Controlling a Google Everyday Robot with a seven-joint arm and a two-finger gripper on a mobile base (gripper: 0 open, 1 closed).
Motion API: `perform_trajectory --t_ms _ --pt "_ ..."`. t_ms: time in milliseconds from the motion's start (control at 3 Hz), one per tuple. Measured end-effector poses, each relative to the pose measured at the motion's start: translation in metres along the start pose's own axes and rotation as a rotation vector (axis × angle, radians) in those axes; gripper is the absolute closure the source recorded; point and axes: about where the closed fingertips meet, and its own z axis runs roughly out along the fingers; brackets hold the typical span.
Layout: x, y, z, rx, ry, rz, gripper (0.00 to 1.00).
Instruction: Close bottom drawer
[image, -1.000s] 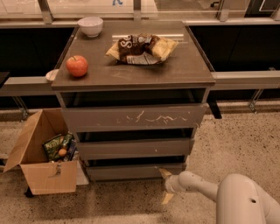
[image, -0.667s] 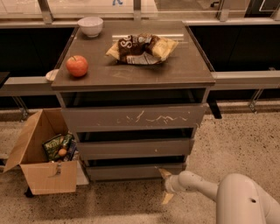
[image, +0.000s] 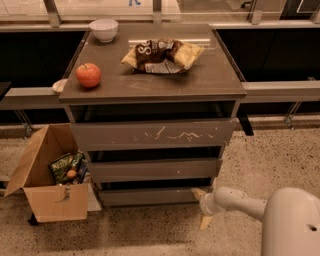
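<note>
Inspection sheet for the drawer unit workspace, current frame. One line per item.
Surface: drawer unit top, brown and flat; speckled floor around the unit.
Job's things: bottom drawer, narrow plain front with a dark gap above it; how far out it stands is unclear.
Clutter: apple, white bowl and chip bag on the top; open cardboard box holding snack packs on the floor at left.
Grippers: gripper, fingers spread open, low at the bottom drawer's right end; contact unclear.
Cables: nothing seen.
Surroundings: grey ledge running behind the unit.
</note>
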Motion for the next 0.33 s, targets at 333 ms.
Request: perform_trajectory --t_ms 333 --pt "-0.0184 -0.0016 -0.0642 -0.023 0.048 -0.064 0.00"
